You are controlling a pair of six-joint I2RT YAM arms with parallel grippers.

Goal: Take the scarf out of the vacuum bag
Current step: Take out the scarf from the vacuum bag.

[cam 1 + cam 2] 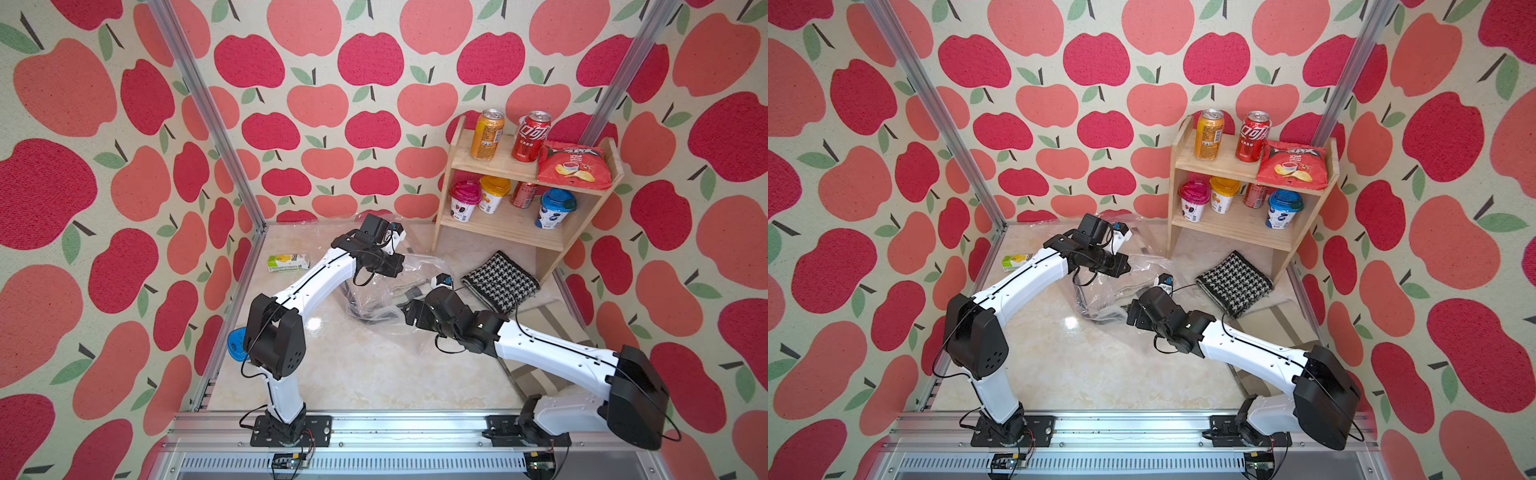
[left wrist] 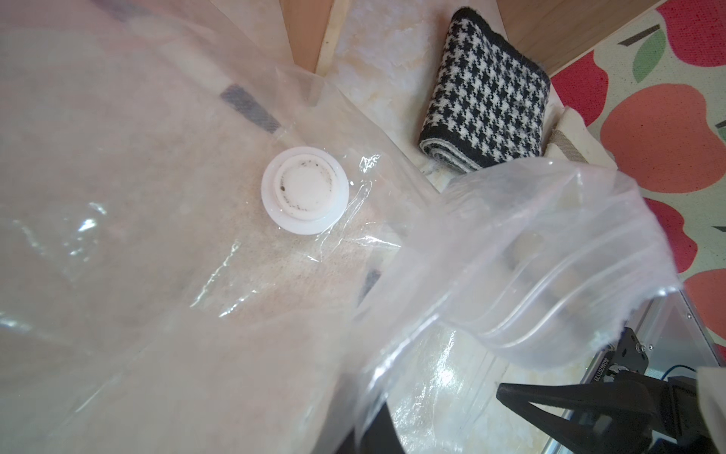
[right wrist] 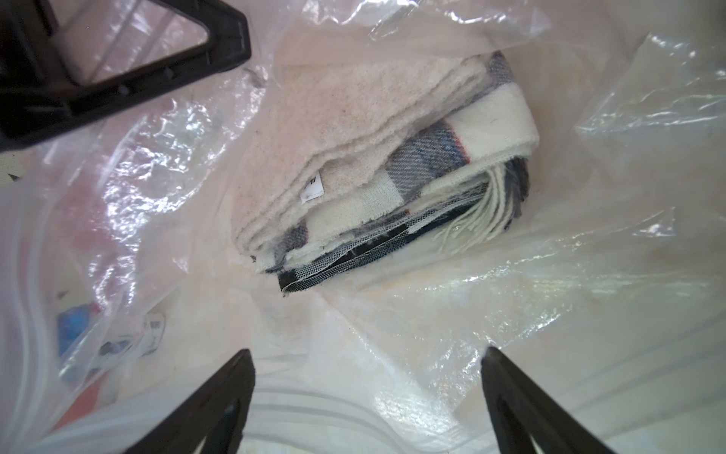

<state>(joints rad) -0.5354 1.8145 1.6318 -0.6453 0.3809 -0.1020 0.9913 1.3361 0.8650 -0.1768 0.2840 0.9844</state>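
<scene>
Hazard: film pinched with scarf (image 3: 373, 157).
Left gripper (image 2: 371, 432) clamped shut on upper film of bag (image 3: 589, 275); on slip, expect mouth collapse. Scarf folded deep inside, untouched. Right gripper (image 3: 367, 353) spread wide, empty, within mouth; expect lower film or fringe caught instead of fold.

Both top views: high above my base rail (image 1: 374, 430), facing down and forward, far, whole table (image 1: 374, 374) framed, near-identical. Left wrist cam: close over vacuum bag (image 2: 157, 255), valve cap (image 2: 305, 190). Right wrist cam: close, looking into bag at scarf (image 3: 353, 118). All share bag.
</scene>
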